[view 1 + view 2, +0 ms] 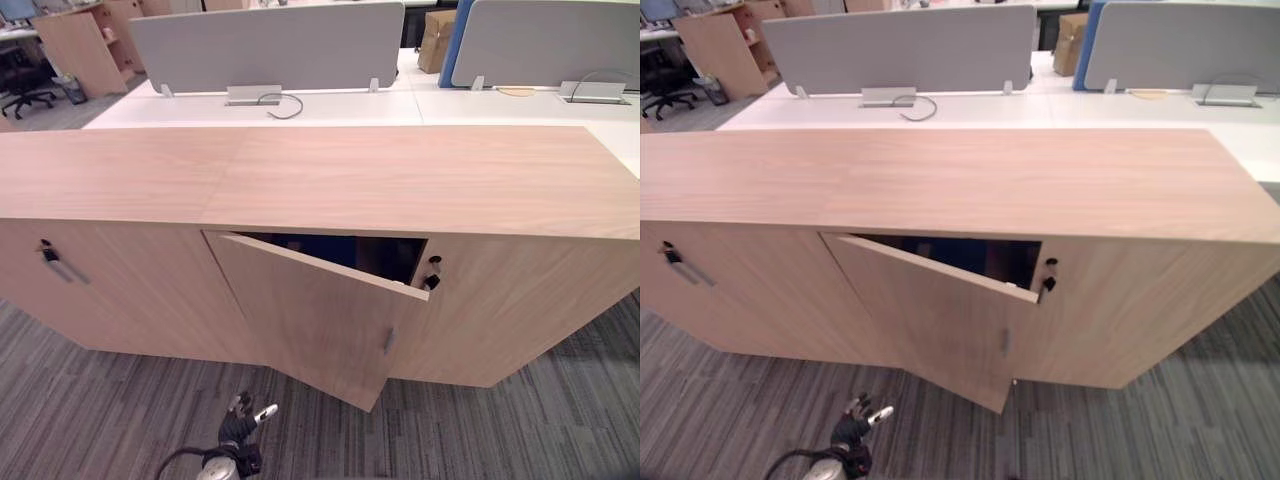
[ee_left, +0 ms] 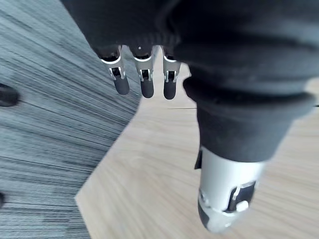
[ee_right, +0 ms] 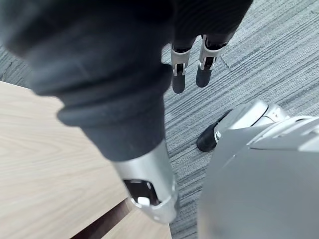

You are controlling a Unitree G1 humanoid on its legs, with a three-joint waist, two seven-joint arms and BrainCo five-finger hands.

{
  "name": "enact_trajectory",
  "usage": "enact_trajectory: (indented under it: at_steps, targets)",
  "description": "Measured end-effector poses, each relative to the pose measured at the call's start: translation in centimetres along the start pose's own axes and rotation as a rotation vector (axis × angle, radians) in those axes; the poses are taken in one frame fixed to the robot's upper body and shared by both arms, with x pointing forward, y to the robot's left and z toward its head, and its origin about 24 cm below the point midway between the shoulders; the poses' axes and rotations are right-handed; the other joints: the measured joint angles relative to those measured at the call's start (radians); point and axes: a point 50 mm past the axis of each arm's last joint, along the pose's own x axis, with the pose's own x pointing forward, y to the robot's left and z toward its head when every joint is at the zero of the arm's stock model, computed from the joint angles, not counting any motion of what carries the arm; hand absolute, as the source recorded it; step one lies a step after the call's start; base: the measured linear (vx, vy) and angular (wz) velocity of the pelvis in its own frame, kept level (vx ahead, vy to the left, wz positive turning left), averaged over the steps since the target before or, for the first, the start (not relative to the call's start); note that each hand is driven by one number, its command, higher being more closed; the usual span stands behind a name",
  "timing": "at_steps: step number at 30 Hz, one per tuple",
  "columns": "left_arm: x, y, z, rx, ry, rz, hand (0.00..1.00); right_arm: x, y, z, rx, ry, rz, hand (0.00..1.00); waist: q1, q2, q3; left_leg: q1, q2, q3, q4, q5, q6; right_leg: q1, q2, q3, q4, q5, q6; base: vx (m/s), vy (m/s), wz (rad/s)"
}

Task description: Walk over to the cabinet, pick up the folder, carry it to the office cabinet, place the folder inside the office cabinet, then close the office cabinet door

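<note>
Wooden door [image 1: 310, 320] ajar | left robot hand [image 1: 240, 424] relaxed | right wrist view: carpet [image 3: 259, 59]

Long, low light-wood office cabinet [image 1: 420, 185], its middle door [image 1: 305, 315] ajar and swung toward the near side, something dark blue [image 1: 322, 249] just inside.

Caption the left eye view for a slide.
Office cabinet with its middle door ajar; the left hand hangs open above the grey carpet.

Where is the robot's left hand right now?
In the left eye view, the left hand hangs low at the bottom, left of centre, over the grey carpet, just in front of the half-open cabinet door and apart from it.
</note>
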Motion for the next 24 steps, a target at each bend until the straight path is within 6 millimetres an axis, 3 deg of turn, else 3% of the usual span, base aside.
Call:
enact_trajectory:
  at_steps: [1, 3, 8, 15, 24]
  targets:
    - [0.0, 0.7, -1.4, -0.009, 0.068, 0.036, 0.0, 0.0, 0.0, -0.2, 0.008, 0.008, -0.008, 0.0, 0.0, -0.004, -0.006, 0.026, 0.018, -0.004, -0.018, 0.0, 0.0, 0.011, 0.019, -0.002, 0.001, 0.0, 0.0, 0.26, -0.101, -0.18]
    - [0.2, 1.6, -2.1, -0.006, 0.12, 0.071, 0.0, 0.0, -0.2, -0.6, 0.028, 0.022, -0.015, 0.0, 0.0, -0.006, -0.018, 0.065, 0.034, -0.006, -0.054, 0.0, 0.0, 0.03, 0.035, -0.004, 0.0, 0.0, 0.0, 0.19, -0.058, -0.16]
    - [-0.3, 3.5, -4.3, 0.034, 0.253, 0.106, 0.0, 0.0, -0.8, -1.7, 0.151, 0.079, -0.039, 0.0, 0.0, -0.004, -0.049, 0.107, 0.029, -0.005, -0.088, 0.0, 0.0, 0.042, 0.034, -0.003, -0.002, 0.001, -0.001, 0.13, 0.036, -0.17]
    - [-0.3, 4.1, -4.5, 0.069, 0.28, 0.113, 0.0, 0.0, -0.7, -2.2, 0.225, 0.115, -0.033, 0.0, 0.001, -0.01, -0.045, 0.106, -0.008, -0.016, -0.088, 0.0, 0.003, 0.038, 0.0, -0.009, -0.005, 0.002, -0.002, 0.01, 0.075, -0.04]
    - [-0.1, 4.1, -4.3, 0.085, 0.284, 0.107, 0.0, 0.0, -0.7, -2.3, 0.211, 0.123, -0.031, 0.0, -0.002, -0.018, -0.04, 0.096, -0.017, -0.047, -0.106, 0.032, 0.007, 0.028, -0.01, -0.041, -0.022, 0.001, -0.001, -0.11, -0.026, 0.03]
